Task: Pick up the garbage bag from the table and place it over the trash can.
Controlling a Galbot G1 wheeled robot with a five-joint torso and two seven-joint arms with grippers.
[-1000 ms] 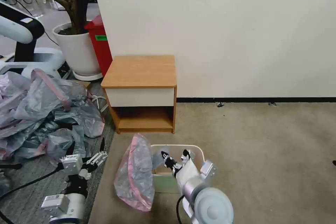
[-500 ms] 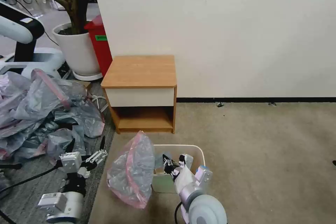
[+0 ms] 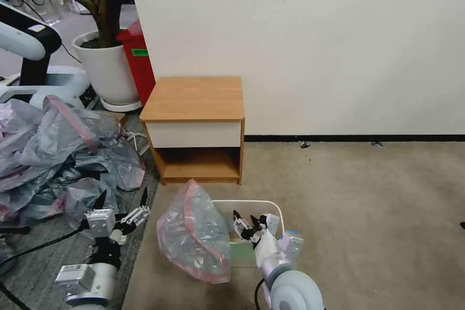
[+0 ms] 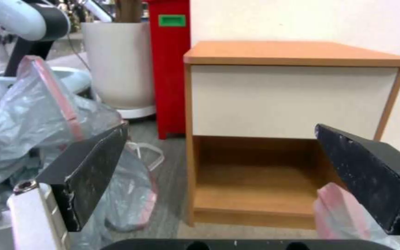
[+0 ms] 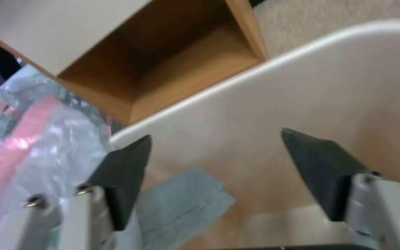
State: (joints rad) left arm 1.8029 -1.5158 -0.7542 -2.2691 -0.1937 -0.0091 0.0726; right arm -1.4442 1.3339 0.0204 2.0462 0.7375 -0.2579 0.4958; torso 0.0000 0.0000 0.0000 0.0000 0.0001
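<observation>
The garbage bag (image 3: 193, 237), crinkly grey with a pink rim band, is bunched on the carpet against the left side of the cream trash can (image 3: 278, 213) and hides its left rim. My right gripper (image 3: 247, 222) hangs open over the can's mouth, just right of the bag, nothing between its fingers. In the right wrist view the bag (image 5: 38, 166) lies beside one open finger (image 5: 123, 177), with the can's wall (image 5: 348, 86) beyond. My left gripper (image 3: 122, 199) stands open and idle at lower left. The table (image 3: 193, 99) stands behind the can, its top bare.
A large heap of similar bags (image 3: 58, 155) covers the floor at left. A white plant pot (image 3: 109, 70) and a red bin (image 3: 138, 58) stand behind it by the wall. Open carpet (image 3: 368, 213) lies to the right of the can.
The garbage bag swung left and puffed out, then shifted right onto the can's left rim. My right gripper moved slightly right and now stands apart from the bag. The left arm barely moved.
</observation>
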